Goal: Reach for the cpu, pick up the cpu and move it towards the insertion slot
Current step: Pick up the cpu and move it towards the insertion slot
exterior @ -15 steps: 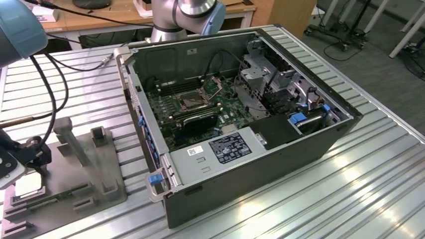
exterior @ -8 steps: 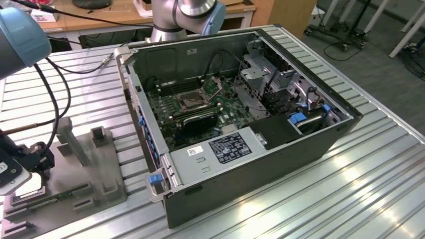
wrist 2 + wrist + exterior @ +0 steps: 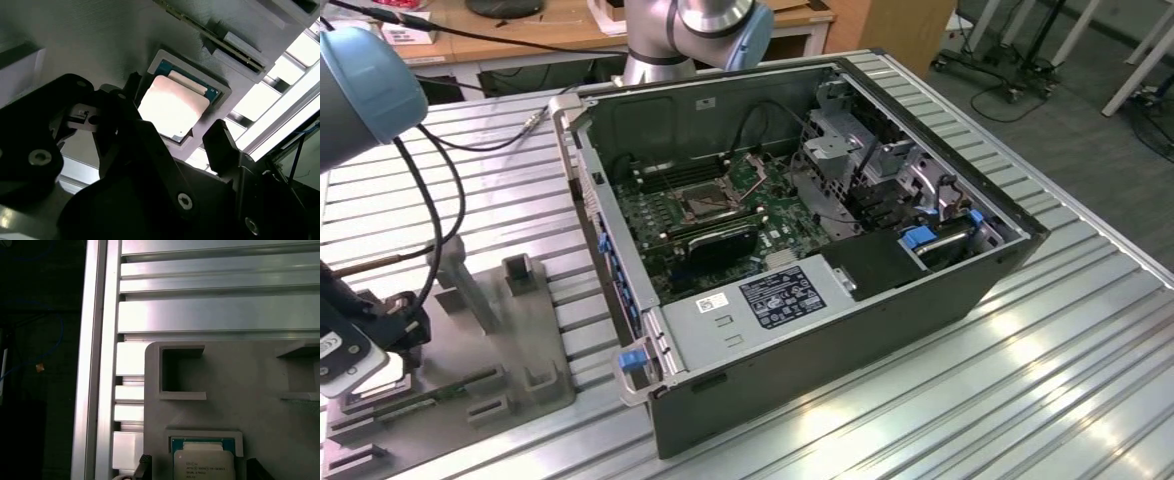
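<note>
The gripper [image 3: 175, 104], nearest in the second wrist view, hangs jaws apart astride the cpu [image 3: 172, 112], seated in the first wrist view's grey tray [image 3: 225, 390], the insertion slot [image 3: 698, 203] well apart toward the exterior view's right; the reach looks complete, and gripping calls for a square close.

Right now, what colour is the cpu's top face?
Silvery-white; the cpu shows best in the second wrist view.

A wooden desk [image 3: 567, 30] stands behind the ribbed metal table [image 3: 1067, 380].
</note>
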### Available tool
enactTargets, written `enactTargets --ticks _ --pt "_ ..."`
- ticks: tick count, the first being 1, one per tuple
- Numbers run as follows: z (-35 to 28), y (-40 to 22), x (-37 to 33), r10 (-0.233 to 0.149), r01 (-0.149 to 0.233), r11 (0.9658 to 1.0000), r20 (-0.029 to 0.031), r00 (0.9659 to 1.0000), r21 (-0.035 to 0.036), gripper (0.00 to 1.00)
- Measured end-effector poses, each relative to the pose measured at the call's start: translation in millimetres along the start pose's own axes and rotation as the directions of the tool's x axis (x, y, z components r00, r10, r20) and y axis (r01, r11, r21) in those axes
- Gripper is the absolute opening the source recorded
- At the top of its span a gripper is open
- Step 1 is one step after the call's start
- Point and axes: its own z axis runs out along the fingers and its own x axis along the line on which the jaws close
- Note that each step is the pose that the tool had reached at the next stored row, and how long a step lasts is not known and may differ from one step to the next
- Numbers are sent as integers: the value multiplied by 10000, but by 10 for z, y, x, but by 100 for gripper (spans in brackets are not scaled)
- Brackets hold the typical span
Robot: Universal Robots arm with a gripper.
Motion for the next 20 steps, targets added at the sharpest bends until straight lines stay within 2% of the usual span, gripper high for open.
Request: enactTargets --ticks 2,3,8,9,15,16,20 --pt "0 0 0 0 0 10000 0 10000 0 81" --pt "0 0 0 0 0 10000 0 10000 0 75" --pt "2 0 -18 1 -1 10000 3 10000 -2 73" --pt "2 0 -21 2 -2 10000 3 10000 -1 66" --pt "1 0 -33 2 -2 10000 1 10000 0 64" --pt "1 0 -34 2 -2 10000 1 10000 0 58" --pt "1 0 -34 2 -2 10000 1 10000 0 58"
